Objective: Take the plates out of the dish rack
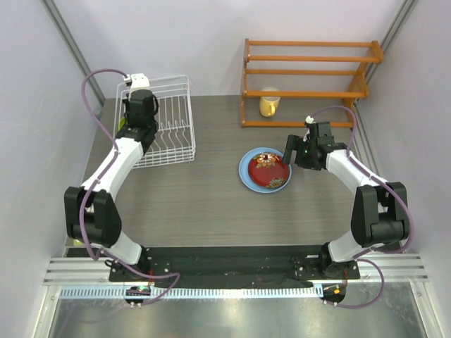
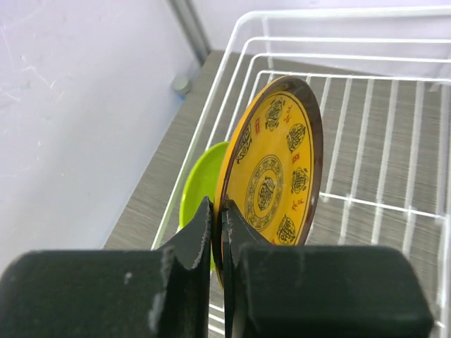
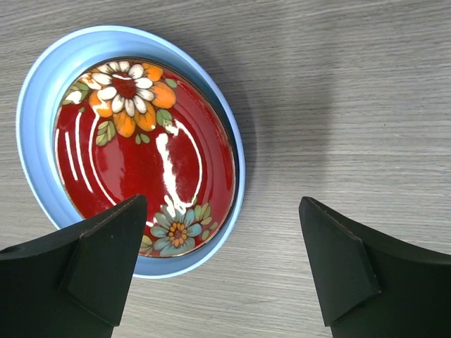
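Left jaws closed on amber plate (image 2: pixel 275 169) rim; plate is held above dish rack (image 2: pixel 352 11), far-left worktop corner. Right jaws open.

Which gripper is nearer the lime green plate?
Left. The left gripper is shut on the amber plate held above the lime green plate in the dish rack. The right gripper hangs open across the table, by the red plate on the blue plate.

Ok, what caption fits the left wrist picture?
Left fingers pinch the yellow plate above the white rack, green plate in it.
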### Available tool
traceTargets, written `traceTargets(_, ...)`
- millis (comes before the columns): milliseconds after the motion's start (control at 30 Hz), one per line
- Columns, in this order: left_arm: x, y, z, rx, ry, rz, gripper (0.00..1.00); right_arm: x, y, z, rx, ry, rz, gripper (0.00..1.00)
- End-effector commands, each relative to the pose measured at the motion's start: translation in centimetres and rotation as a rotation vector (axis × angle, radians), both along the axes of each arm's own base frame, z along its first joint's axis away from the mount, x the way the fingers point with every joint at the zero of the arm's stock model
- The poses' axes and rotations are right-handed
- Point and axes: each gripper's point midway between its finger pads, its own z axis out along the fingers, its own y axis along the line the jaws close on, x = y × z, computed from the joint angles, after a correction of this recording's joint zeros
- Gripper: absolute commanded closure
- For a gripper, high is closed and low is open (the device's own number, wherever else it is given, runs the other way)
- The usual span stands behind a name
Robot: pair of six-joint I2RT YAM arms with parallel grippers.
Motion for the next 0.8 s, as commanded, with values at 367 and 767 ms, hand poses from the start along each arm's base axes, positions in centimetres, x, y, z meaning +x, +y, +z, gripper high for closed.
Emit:
traceTargets(367, -4.7, -15.9, 0.3, -0.761, -0.061, -0.540, 1.00, 0.8, 9.5, 11.2, 0.357, -0.270, 0.208, 0.08)
traceTargets(767, -7.5, -26.4, -0.9, -1.077, 0.015, -0.799, 1.00, 1.0, 15.3, 13.7, 0.560, -0.349, 0.309, 0.09)
